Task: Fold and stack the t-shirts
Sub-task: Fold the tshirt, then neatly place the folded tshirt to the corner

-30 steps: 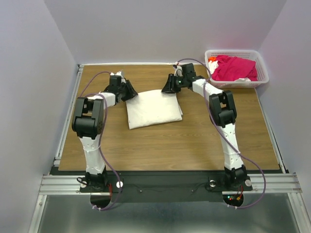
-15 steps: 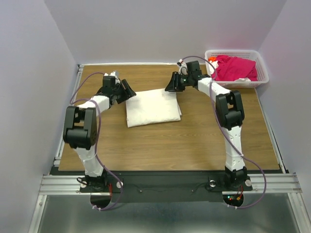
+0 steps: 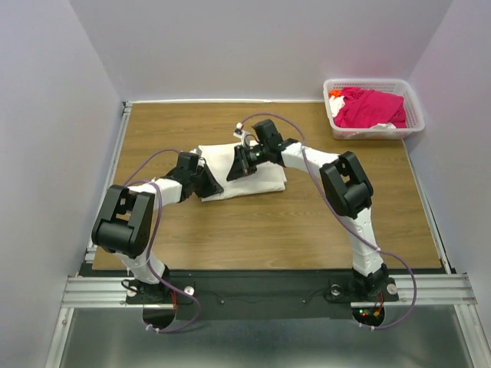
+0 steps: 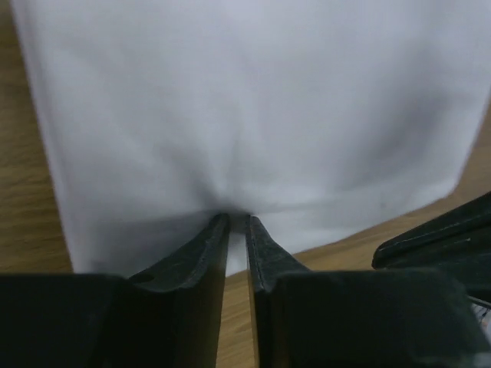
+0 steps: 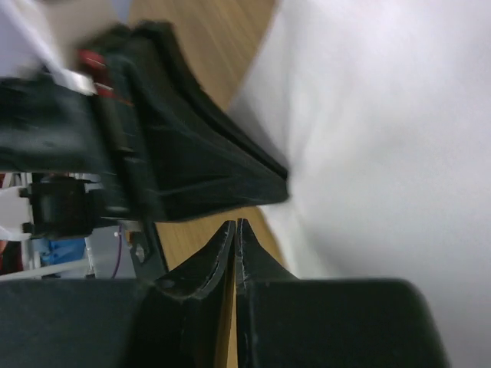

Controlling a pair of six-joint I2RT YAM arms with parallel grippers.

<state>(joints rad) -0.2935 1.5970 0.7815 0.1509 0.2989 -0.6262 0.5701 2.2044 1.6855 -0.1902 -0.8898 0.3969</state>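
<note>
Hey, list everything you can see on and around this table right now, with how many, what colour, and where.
folded off-white cloth t-shirt: one, off-white, middle of the table, both grippers at its left side
crumpled magenta-pink cloth t-shirt: one, bright pink, inside the basket
white plastic lattice basket: one, white, far right corner of the table
small orange item: one, orange, far left corner of the basket; too small to identify
brown wooden table: one, brown wood grain, under everything
left gripper: one, black, fingers pinching the off-white shirt's edge
right gripper: one, black, fingers shut, tips by the shirt's edge next to the left gripper
</note>
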